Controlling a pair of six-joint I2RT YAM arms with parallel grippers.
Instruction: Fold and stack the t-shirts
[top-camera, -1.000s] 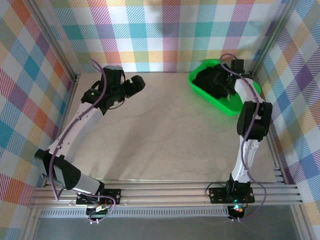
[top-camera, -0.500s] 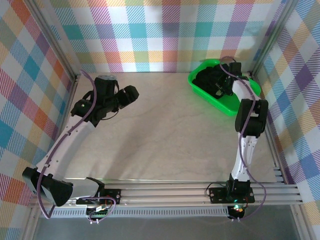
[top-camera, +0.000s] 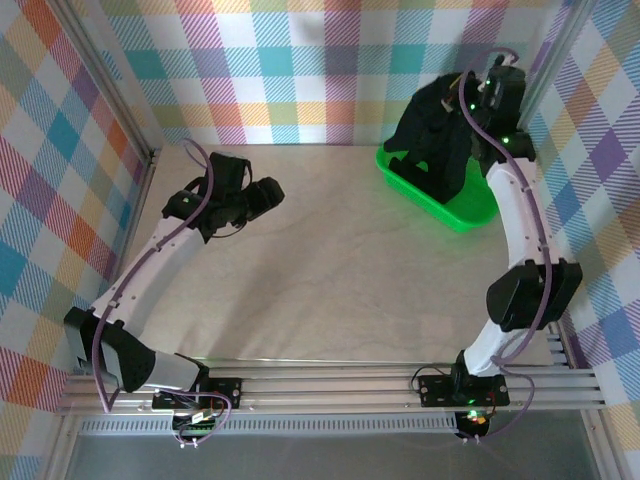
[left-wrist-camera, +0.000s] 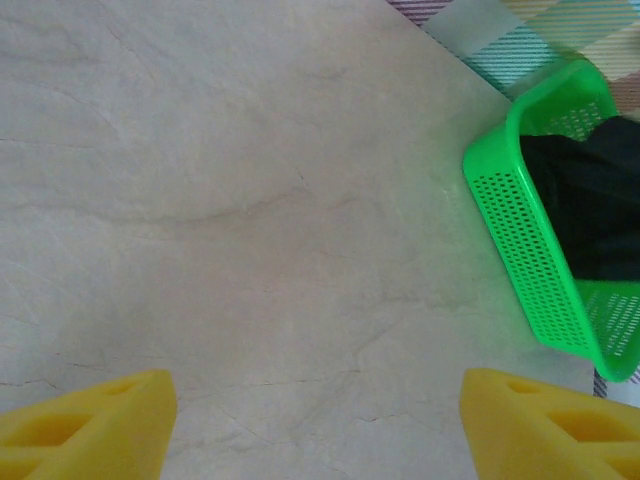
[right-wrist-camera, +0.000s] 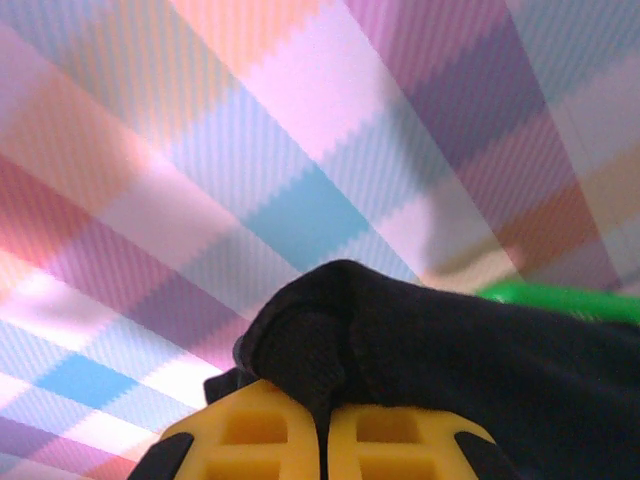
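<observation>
T-shirt (top-camera: 435, 135) hangs from right pincer (right-wrist-camera: 322, 420) over basket (top-camera: 470, 212), beside back wall (top-camera: 330, 70).

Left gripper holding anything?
No: the left gripper has its yellow fingers apart over the table, nothing between them.

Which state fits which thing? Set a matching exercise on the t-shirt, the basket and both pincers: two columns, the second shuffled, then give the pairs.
Column one
1. black t-shirt
2. green mesh basket
3. left pincer
4. right pincer

Column two
A. shut, pinching cloth
B. open, holding nothing
C. hanging in the air
D. sitting on the table, far right corner

Pairs: 1-C, 2-D, 3-B, 4-A
</observation>
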